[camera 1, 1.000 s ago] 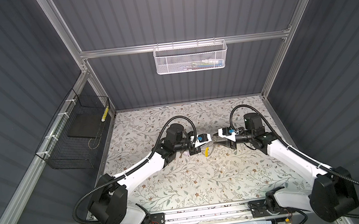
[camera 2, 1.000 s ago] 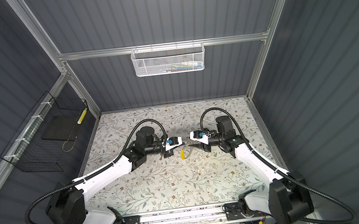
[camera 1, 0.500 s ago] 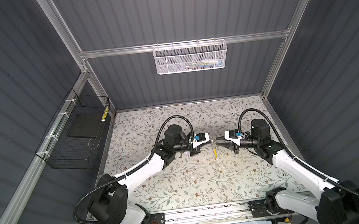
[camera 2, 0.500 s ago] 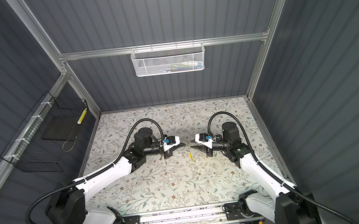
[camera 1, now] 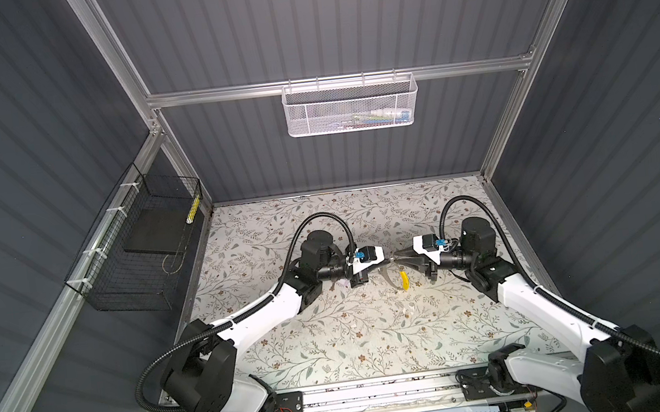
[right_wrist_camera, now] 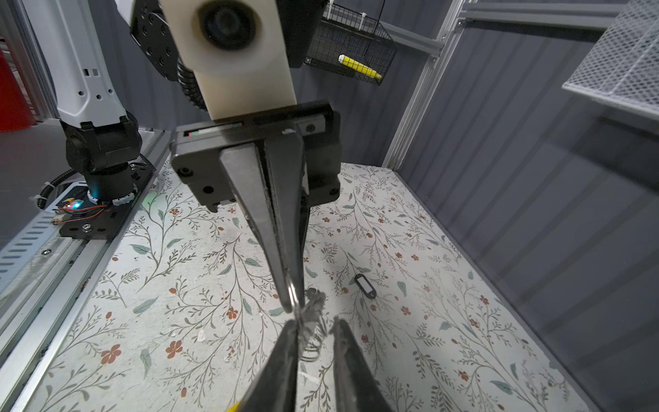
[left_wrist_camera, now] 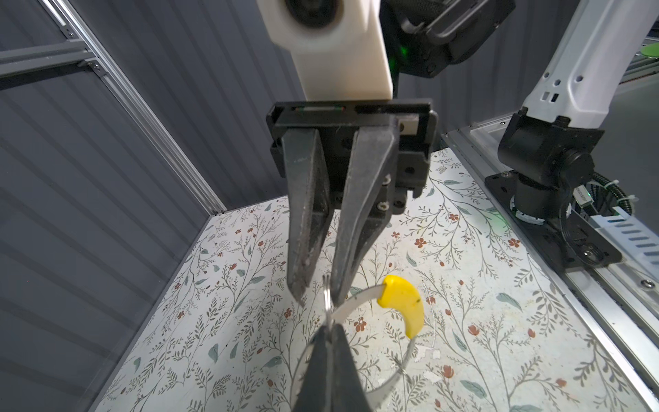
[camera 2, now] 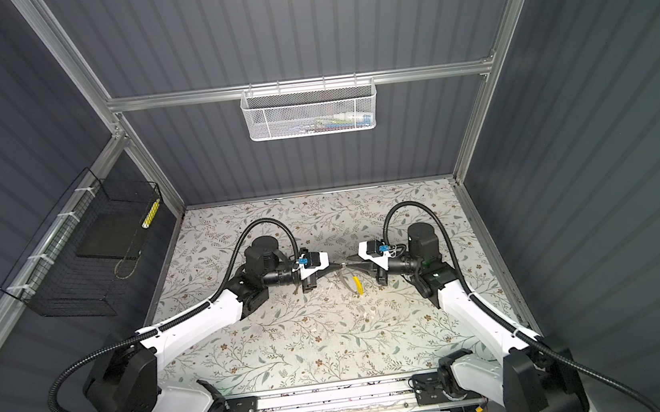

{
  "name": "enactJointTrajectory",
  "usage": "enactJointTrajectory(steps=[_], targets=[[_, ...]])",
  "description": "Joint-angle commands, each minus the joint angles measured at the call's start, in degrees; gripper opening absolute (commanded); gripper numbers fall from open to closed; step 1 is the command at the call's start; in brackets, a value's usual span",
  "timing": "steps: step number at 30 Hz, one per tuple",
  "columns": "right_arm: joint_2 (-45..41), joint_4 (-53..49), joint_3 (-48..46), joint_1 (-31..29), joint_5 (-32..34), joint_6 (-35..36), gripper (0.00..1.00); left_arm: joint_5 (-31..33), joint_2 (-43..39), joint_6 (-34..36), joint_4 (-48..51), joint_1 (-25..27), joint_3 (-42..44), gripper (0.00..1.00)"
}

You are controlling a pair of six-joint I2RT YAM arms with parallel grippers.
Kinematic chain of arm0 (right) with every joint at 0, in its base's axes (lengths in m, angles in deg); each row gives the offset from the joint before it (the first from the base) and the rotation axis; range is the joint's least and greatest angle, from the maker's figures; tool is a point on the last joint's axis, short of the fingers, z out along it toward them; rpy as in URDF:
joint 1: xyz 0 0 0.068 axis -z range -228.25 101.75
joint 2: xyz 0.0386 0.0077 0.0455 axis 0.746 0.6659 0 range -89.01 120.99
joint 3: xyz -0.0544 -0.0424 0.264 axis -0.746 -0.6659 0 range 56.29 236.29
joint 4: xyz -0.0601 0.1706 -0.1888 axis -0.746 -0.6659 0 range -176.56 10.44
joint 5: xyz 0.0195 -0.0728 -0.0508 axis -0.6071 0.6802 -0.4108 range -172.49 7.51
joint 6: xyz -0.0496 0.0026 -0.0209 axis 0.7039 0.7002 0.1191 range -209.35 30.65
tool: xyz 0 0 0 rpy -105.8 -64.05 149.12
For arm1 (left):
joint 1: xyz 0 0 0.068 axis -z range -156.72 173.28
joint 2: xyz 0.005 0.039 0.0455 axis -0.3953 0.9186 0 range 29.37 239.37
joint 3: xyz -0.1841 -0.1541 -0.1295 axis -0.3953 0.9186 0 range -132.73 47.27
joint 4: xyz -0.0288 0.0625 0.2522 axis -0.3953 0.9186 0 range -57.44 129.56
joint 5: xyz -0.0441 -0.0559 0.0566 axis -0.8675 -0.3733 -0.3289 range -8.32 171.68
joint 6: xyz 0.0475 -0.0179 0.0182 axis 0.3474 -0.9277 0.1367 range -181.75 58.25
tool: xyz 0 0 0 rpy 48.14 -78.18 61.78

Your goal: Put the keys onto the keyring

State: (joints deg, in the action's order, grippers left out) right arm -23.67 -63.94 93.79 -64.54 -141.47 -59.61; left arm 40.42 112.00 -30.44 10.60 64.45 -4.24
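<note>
Grey thin metal keyring (left_wrist_camera: 356, 300) with yellow plastic tag (left_wrist_camera: 404, 306) is clamped in the left gripper (left_wrist_camera: 330, 326); both arms reach inward, tip to tip, the right gripper (left_wrist_camera: 317, 300) with jaws slightly parted.

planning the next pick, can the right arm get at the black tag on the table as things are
Probably yes: the black tag lies uncovered on the table, apart from the left gripper, which is shut on the keyring. The right gripper, open, holds nothing.

No legible text, brand, number or sign in any view. White centre of the black-rimmed tag (right_wrist_camera: 365, 286) looks blank. Marks on the yellow item (right_wrist_camera: 358, 66) in the wire basket (right_wrist_camera: 356, 32) are too small to read.
</note>
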Motion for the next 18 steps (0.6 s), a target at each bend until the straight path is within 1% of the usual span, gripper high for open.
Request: enactJointTrajectory(steps=[1,6,14,18], targets=[[0.5,0.4,0.7,-0.4,-1.7,-0.9,0.18,-1.7,-1.3,-0.5,-1.8,-0.3,0.2,0.0],[0.9,0.1,1.1,-0.5,-2.5,-0.6,0.12,-1.9,-1.2,0.1,-1.3,-0.3,-0.2,0.0],[0.8,1.3,1.3,-0.5,-3.0,-1.5,0.17,-2.2,-0.6,1.3,0.0,-0.3,-0.9,0.0],[1.4,0.9,1.8,-0.6,-3.8,-1.5,0.14,-2.3,-0.5,1.5,0.0,-0.3,-1.1,0.0]])
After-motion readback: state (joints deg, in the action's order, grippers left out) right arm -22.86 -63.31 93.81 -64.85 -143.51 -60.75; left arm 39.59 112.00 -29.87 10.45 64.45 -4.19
